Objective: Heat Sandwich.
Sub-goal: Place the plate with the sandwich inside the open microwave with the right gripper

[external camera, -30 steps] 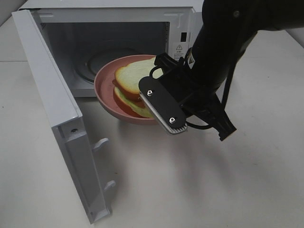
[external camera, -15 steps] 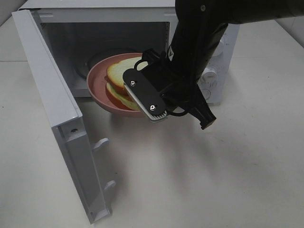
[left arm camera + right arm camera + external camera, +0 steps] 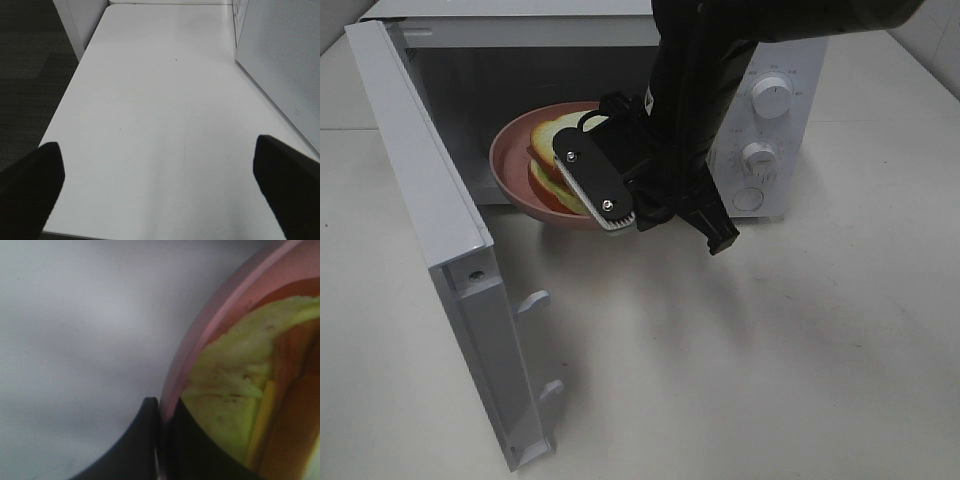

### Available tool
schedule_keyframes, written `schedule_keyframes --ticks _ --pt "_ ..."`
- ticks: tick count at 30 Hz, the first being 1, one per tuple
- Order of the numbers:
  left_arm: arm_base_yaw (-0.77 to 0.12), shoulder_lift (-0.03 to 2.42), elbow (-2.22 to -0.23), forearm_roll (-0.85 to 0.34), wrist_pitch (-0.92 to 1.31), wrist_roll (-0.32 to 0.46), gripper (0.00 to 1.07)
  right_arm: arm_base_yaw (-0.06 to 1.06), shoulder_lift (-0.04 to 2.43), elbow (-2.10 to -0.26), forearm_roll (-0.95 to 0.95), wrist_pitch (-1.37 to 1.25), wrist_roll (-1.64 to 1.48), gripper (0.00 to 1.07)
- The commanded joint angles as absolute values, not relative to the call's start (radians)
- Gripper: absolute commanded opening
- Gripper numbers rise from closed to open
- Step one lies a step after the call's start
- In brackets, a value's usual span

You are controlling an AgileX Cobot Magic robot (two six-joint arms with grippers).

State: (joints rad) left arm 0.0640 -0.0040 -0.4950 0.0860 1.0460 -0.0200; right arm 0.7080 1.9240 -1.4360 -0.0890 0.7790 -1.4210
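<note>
Clenching the right tool (image 3: 160,432) on the rim of the round pink plate (image 3: 508,160), pinching that rim with one finger outside it and one inside; gripping the plate and not the food, probably to avoid crushing the sandwich (image 3: 548,140) and to handle both as one load.

Carrying the sandwich on the plate just beyond the fingertips, inboard of the pinched rim and apparently not touching the tool; holding it at the mouth of the open microwave (image 3: 790,60), with the far part of the plate ahead of the tool reaching into the cavity and the near part hanging over the desk (image 3: 770,350); not telling whether resting on the cavity floor or hanging clear of it.

Working beside a door (image 3: 430,230) swung wide on the far side of the plate from the tool, giving an open way in.

Lying flat, slices stacked, broad faces up and down; running its long axis roughly alongside the tool's finger, from the cavity side out toward the desk side, though partly hidden by the arm and so only judged; showing a brownish-orange filling edge on the side farther from the pinch.

Holding the left tool (image 3: 160,190) released, fingers spread wide, gripping nothing; hovering over the desk beside the outer face of the door, likely parked out of the way.
</note>
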Motion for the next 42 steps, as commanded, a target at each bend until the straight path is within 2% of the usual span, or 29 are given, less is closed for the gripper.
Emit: schedule_keyframes --ticks 1,42 --pt "0.068 -0.033 -0.492 0.087 1.035 -0.019 0.98 0.701 1.936 -1.466 -0.089 0.766 -1.404 0.00" --pt "0.068 -0.033 -0.492 0.087 1.035 -0.019 0.98 0.701 2.228 -1.894 -0.138 0.896 -1.217 0.00"
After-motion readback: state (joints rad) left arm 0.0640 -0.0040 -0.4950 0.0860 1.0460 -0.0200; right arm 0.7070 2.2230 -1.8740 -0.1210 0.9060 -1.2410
